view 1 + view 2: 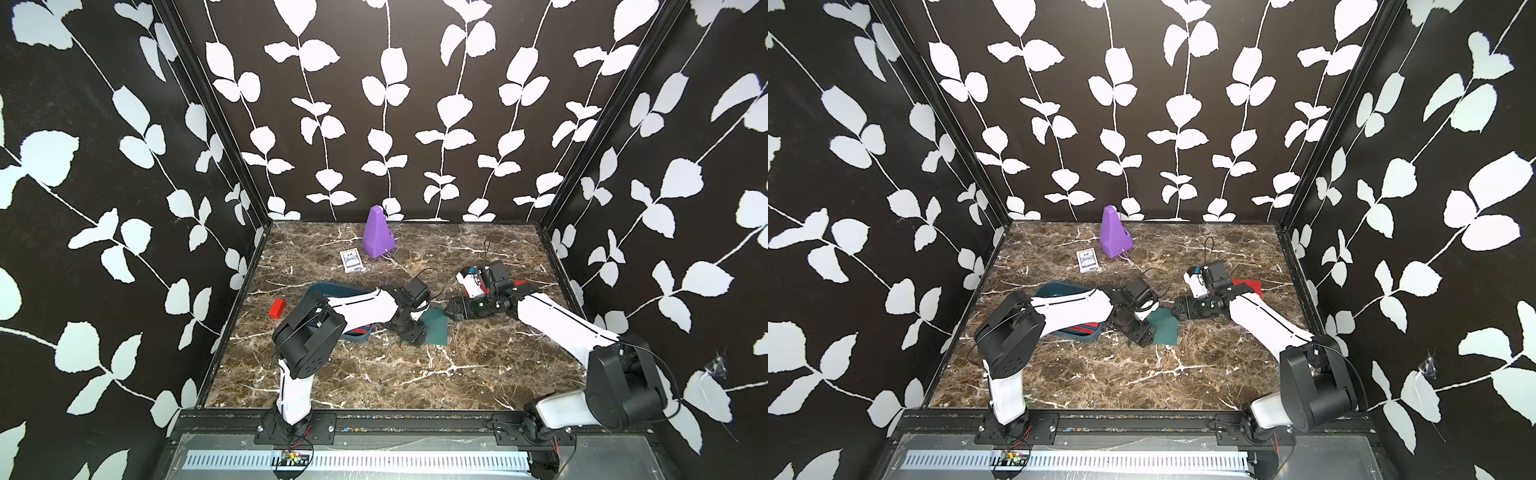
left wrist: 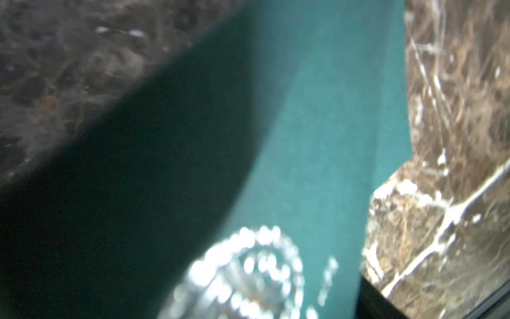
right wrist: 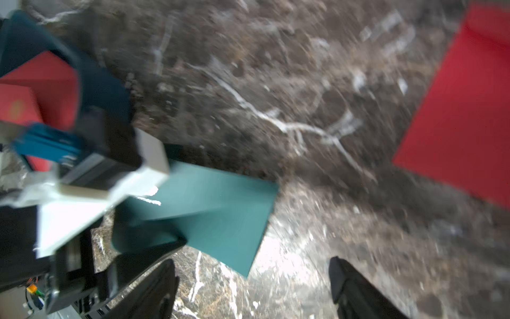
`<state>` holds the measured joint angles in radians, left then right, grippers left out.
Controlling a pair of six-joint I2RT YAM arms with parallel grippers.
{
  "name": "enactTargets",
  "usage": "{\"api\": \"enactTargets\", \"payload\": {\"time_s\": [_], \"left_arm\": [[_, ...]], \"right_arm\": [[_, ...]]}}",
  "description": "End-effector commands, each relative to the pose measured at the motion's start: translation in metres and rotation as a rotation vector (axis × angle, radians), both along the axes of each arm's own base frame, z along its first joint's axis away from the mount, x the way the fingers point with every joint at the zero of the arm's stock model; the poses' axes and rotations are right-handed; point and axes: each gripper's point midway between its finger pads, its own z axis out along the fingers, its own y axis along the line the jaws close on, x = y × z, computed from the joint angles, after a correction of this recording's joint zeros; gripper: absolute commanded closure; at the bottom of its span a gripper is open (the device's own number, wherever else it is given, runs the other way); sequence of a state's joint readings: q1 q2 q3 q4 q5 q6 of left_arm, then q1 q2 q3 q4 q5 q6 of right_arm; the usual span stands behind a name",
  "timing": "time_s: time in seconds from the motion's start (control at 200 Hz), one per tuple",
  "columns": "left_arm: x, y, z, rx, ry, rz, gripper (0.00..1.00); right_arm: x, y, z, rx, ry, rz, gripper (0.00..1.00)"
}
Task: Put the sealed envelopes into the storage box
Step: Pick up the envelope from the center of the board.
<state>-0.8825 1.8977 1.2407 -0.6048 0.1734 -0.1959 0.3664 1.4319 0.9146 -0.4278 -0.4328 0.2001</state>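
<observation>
Marble-patterned desk (image 1: 374, 374), seen from its front edge. Left hand (image 1: 415, 334) points down onto the dark green envelope (image 1: 438, 332) at centre; its grip cannot be told. Storage box (image 1: 328, 286), under the left arm, holds red and navy envelopes (image 1: 361, 331). Right hand (image 1: 451, 311), jaws apart and empty, sits at the green envelope's far corner. Red envelope (image 1: 1250, 286) lies beyond.

The green envelope (image 1: 437, 330) is matt paper; the storage box (image 1: 329, 287) smooth plastic; the table (image 1: 415, 374) glossy, marble-patterned.
</observation>
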Motion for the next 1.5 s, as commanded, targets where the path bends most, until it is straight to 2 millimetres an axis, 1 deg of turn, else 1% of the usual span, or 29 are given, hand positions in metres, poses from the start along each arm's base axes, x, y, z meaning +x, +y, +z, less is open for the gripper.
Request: {"api": "enactTargets", "payload": {"time_s": [0.0, 0.05, 0.135, 0.155, 0.16, 0.18, 0.255, 0.37, 0.45, 0.515, 0.6, 0.655, 0.715, 0.85, 0.905, 0.975, 1.1, 1.175, 1.195, 1.23, 1.385, 1.425, 1.496], "left_arm": [[-0.032, 0.024, -0.006, 0.070, 0.111, -0.127, 0.19], [-0.032, 0.024, -0.005, 0.071, 0.104, -0.146, 0.19], [-0.031, 0.029, -0.009, 0.087, 0.108, -0.156, 0.19], [-0.031, 0.030, -0.010, 0.090, 0.112, -0.160, 0.19], [-0.032, 0.030, -0.011, 0.092, 0.113, -0.160, 0.19], [-0.031, 0.030, -0.011, 0.091, 0.113, -0.162, 0.19], [-0.035, 0.030, -0.010, 0.077, 0.119, -0.180, 0.19], [-0.037, 0.028, -0.007, 0.054, 0.121, -0.195, 0.19], [-0.037, 0.029, -0.007, 0.053, 0.119, -0.203, 0.19], [-0.036, 0.027, -0.006, 0.042, 0.120, -0.207, 0.19], [-0.035, 0.027, -0.006, 0.038, 0.120, -0.204, 0.19], [-0.033, 0.027, -0.006, 0.037, 0.118, -0.200, 0.19], [-0.032, 0.027, -0.007, 0.033, 0.121, -0.195, 0.19], [-0.030, 0.028, -0.007, 0.028, 0.123, -0.189, 0.19], [-0.029, 0.028, -0.007, 0.025, 0.124, -0.184, 0.19], [-0.028, 0.028, -0.007, 0.014, 0.127, -0.171, 0.19], [-0.023, 0.029, -0.008, 0.003, 0.123, -0.148, 0.19], [-0.020, 0.030, -0.006, -0.004, 0.117, -0.136, 0.19], [-0.019, 0.030, -0.006, -0.006, 0.116, -0.132, 0.19], [-0.017, 0.030, -0.005, -0.009, 0.109, -0.125, 0.19], [-0.009, 0.031, -0.001, -0.014, 0.086, -0.091, 0.19], [-0.007, 0.031, 0.001, -0.016, 0.079, -0.084, 0.19], [-0.002, 0.032, 0.003, -0.011, 0.058, -0.063, 0.19]], "right_arm": [[0.011, 0.023, 0.011, 0.065, -0.111, 0.175, 0.16], [0.010, 0.029, 0.003, 0.079, -0.095, 0.227, 0.17], [0.011, 0.032, -0.013, 0.070, -0.064, 0.269, 0.18], [0.012, 0.033, -0.012, 0.073, -0.070, 0.277, 0.19], [0.011, 0.033, -0.020, 0.069, -0.049, 0.281, 0.19], [0.011, 0.034, -0.025, 0.072, -0.037, 0.290, 0.19], [0.014, 0.039, -0.029, 0.089, -0.026, 0.317, 0.20], [0.016, 0.054, -0.022, 0.165, -0.028, 0.380, 0.20], [0.011, 0.063, -0.016, 0.230, -0.012, 0.441, 0.21], [0.009, 0.067, -0.015, 0.253, 0.003, 0.469, 0.21], [0.005, 0.072, -0.017, 0.287, 0.037, 0.509, 0.24], [0.001, 0.074, -0.020, 0.301, 0.062, 0.525, 0.26], [-0.002, 0.075, -0.026, 0.314, 0.083, 0.531, 0.27], [-0.004, 0.079, -0.028, 0.358, 0.092, 0.538, 0.28], [-0.008, 0.081, -0.029, 0.370, 0.107, 0.550, 0.30], [-0.015, 0.082, -0.031, 0.370, 0.128, 0.567, 0.37], [-0.018, 0.082, -0.036, 0.377, 0.146, 0.546, 0.52], [-0.021, 0.081, -0.038, 0.381, 0.159, 0.536, 0.66], [-0.022, 0.080, -0.038, 0.381, 0.164, 0.534, 0.72], [-0.024, 0.080, -0.039, 0.380, 0.173, 0.529, 0.78], [-0.032, 0.077, -0.040, 0.386, 0.202, 0.517, 0.91], [-0.034, 0.076, -0.040, 0.386, 0.213, 0.510, 1.00], [-0.036, 0.075, -0.041, 0.383, 0.231, 0.490, 1.00]]}}
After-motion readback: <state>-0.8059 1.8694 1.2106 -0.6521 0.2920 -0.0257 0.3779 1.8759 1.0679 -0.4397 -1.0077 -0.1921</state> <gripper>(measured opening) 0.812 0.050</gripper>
